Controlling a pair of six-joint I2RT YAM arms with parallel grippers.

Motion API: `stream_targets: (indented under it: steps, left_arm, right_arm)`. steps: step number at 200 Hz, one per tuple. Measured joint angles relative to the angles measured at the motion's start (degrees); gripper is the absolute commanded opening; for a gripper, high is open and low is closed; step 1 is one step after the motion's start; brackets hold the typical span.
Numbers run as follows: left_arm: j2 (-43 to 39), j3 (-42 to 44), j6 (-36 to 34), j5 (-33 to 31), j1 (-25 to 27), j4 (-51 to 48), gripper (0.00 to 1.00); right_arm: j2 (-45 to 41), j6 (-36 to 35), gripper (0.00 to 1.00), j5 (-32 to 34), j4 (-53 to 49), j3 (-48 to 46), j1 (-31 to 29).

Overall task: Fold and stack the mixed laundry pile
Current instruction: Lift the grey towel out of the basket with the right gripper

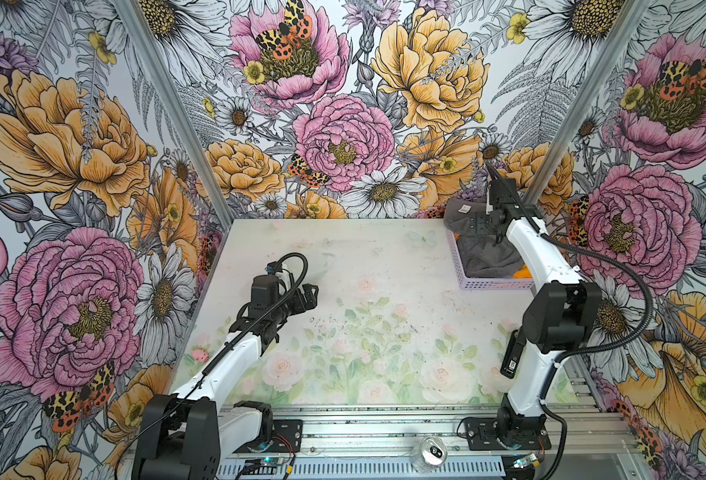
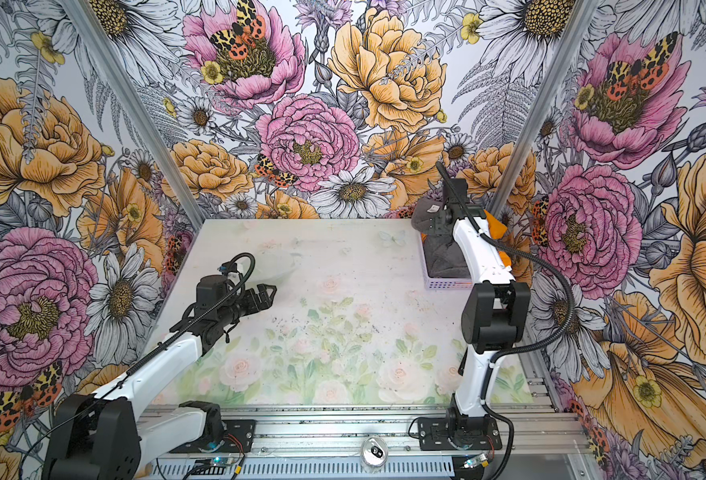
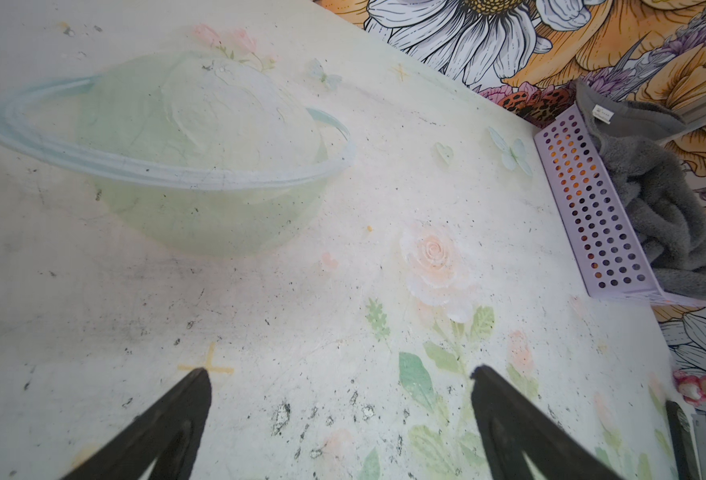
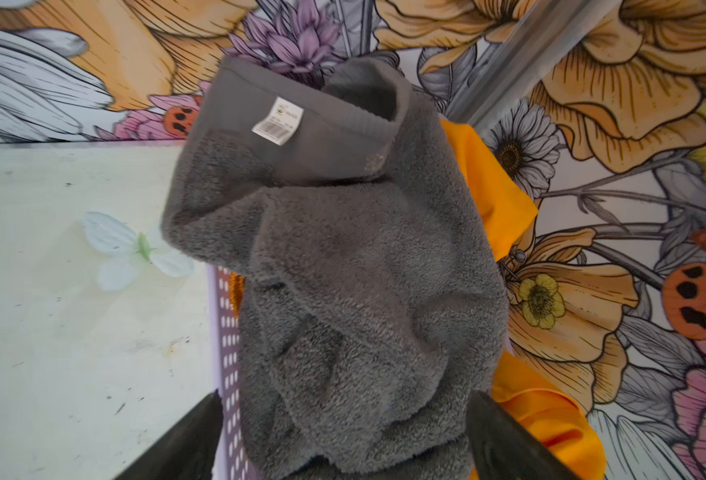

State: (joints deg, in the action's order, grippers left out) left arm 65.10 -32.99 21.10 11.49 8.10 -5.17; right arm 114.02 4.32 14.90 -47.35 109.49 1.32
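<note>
Towel (image 4: pixel 355 291) and shorts (image 4: pixel 488 187) are the farthest things here. Nearest, a can (image 1: pixel 429 451) sits on the front rail (image 1: pixel 384 432). Farther in, the left gripper (image 3: pixel 339 374) hangs over the table (image 1: pixel 384 257), jaws spread, nothing between them. In the far right corner the lavender basket (image 3: pixel 584 199) holds the grey towel, heaped above its rim; the left wrist view shows orange through its holes. Only the right wrist view shows the right gripper (image 4: pixel 345 399) released, jaws wide apart either side of the towel, and the barcode on the tag (image 4: pixel 278 120).
</note>
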Motion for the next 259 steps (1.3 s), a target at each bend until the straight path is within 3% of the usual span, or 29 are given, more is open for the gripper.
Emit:
stream_targets:
  steps: [10,28,55,77,127,182,259]
  left_arm:
    - [0.0,0.0,0.0,0.0,0.0,0.0,0.99]
    - [0.0,0.0,0.0,0.0,0.0,0.0,0.99]
    - [0.3,0.0,0.0,0.0,0.3,0.0,0.99]
    - [0.3,0.0,0.0,0.0,0.4,0.0,0.99]
    - [0.0,0.0,0.0,0.0,0.4,-0.3,0.99]
    - [-2.3,0.0,0.0,0.0,0.5,-1.1,0.99]
    - [-8.4,-0.8,0.0,-1.6,0.7,-5.1,0.99]
  right_arm:
    - [3.2,0.3,0.88,0.1,-0.2,0.8,0.8]
    - [8.7,1.2,0.72,-0.2,-1.2,1.1,2.2]
    - [12.9,2.6,0.18,-1.2,-3.0,1.1,3.3]
    - [11.1,3.8,0.00,-1.7,-3.1,1.1,3.4]
    - [-1.8,5.1,0.00,-2.3,-3.1,1.3,1.3]
    - [-15.9,5.2,0.00,-7.8,-3.0,7.3,-2.2]
    - [-21.0,6.7,0.00,-22.1,-2.6,22.2,-17.5]
